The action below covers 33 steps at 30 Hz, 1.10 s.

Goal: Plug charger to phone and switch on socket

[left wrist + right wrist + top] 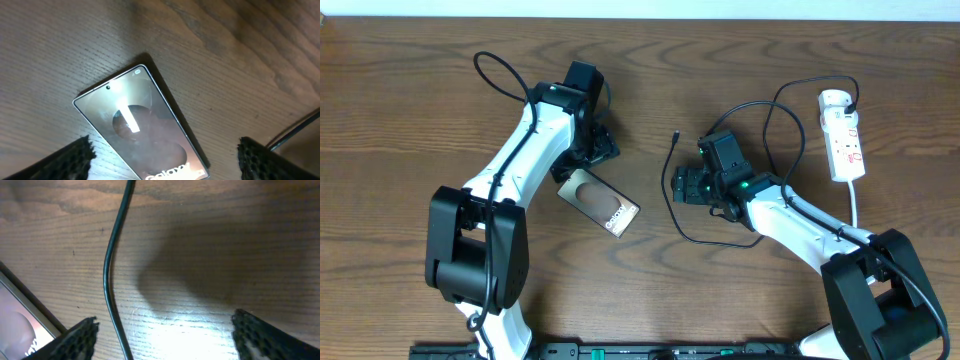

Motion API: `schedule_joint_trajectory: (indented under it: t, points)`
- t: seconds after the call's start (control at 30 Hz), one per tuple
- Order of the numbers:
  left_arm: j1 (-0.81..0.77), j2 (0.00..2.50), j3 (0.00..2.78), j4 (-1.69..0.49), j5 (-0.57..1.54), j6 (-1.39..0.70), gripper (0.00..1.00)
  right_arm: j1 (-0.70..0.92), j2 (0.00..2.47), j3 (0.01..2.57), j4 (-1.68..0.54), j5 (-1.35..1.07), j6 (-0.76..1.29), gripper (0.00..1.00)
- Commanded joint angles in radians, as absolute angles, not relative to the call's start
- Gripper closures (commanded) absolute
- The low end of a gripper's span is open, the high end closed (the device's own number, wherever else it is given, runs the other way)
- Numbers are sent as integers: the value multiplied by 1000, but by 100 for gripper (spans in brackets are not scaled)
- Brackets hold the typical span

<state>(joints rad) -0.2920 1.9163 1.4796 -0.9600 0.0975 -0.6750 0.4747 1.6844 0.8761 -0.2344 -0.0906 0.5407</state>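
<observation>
Overhead, we see the charger [668, 168] running far-to-near at the middle of the surface [410, 90], between the wide, empty fingers of our right hand [678, 187], the nearer one. The phone [599, 201] lies diagonally toward the left edge, at our left hand [592, 152], equally wide and empty. The socket [845, 135] sits by the right edge, with open room between.

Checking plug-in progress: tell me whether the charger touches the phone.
Apart. The overhead view shows bare wood between the charger, tip included, and the phone.
</observation>
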Motion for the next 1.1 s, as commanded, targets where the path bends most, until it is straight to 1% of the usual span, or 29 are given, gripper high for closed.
schedule_joint_trajectory:
  t: [0.0,0.1,0.2,0.37,0.53,0.77,0.9,1.07]
  points:
    - [-293,1891,1475,-959,74,-675,7,463,1689,888,-230,-67,499,10]
    - [-293,1891,1475,-952,42,-676,6,463,1689,888,-230,-32,499,7]
    - [-293,1891,1475,-961,39,-696,7,463,1689,888,-230,-12,499,7]
    - [-294,1891,1453,-1012,-13,-949,9,463,1689,888,-229,-2,499,7]
    - [-294,1892,1371,-961,-16,-1077,9,463,1689,888,-231,-2,499,7]
    - [-294,1892,1309,-886,-16,-1166,9,463,1689,888,-231,-2,500,7]
    - [-294,1892,1258,-817,-2,-1185,9,464,1689,888,-232,-2,500,8]
    - [-294,1892,1222,-809,19,-1192,9,464,1689,888,-233,-2,499,8]
